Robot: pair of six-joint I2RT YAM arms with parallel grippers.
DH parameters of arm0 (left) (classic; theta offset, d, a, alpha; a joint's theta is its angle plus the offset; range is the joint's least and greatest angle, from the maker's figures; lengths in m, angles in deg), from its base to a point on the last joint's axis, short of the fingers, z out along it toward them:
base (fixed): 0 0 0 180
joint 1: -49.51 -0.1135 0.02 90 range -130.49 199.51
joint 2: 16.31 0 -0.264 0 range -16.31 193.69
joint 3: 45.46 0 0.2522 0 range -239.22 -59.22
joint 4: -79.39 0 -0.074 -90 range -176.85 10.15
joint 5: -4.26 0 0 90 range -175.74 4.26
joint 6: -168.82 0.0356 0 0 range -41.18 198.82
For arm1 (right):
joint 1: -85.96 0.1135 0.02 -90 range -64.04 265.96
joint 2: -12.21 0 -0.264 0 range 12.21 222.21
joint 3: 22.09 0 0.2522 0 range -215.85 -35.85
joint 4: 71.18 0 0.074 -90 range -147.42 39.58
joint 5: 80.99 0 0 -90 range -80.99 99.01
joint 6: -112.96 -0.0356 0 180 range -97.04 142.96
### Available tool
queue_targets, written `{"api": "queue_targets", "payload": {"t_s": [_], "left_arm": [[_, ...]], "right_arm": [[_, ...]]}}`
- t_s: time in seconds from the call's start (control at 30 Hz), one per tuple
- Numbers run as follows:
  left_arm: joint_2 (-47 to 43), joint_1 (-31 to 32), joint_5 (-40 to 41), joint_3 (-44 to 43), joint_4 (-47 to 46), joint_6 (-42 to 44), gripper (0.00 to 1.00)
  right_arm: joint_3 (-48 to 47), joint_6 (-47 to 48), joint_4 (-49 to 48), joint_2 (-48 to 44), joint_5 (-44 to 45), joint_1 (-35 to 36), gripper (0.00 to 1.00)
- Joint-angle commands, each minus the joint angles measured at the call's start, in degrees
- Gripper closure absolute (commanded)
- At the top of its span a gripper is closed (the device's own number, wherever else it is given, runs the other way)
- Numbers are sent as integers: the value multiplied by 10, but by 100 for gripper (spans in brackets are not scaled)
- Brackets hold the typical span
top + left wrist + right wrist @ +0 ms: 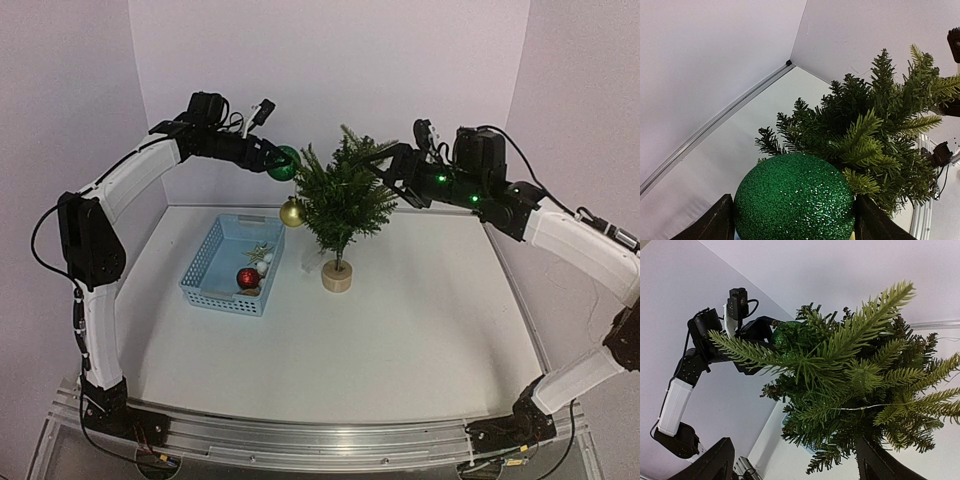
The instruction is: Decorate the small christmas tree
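**The little fir, upright on its disc toward the far middle of the table**

We see the small christmas tree (340,198) standing straight on a round pale wooden base (337,278), which lies flat on the white table (410,330), about midway from side to side and nearer the far wall than the near edge. A thin trunk (338,256) rises from the disc into a bushy crown of dark green needle branches, widest at mid-height and narrowing to a pointed tip. Up close we find the outer sprigs a lighter yellow-green, spreading in all directions. A fine pale wire (860,407) crosses the lower branches.
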Motion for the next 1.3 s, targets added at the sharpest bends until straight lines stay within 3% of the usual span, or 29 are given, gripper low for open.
{"api": "queue_targets", "payload": {"t_s": [0.0, 0.43, 0.77, 1.1, 1.27], "left_arm": [[0, 0, -5, 3, -15, -1, 31], [0, 0, -9, 7, -14, 2, 12], [2, -1, -15, -4, -10, 8, 15], [-39, -20, -37, -35, 57, 113, 2], [-61, -33, -38, -45, 109, 145, 0]], "right_arm": [[-31, 0, -23, 5, -12, -1, 16], [-33, 1, -24, 5, -12, -2, 16], [-33, 2, -24, 3, -12, -2, 16], [-25, 7, -24, -8, -1, -2, 16], [-22, 11, -23, -13, 10, -2, 16]]}}
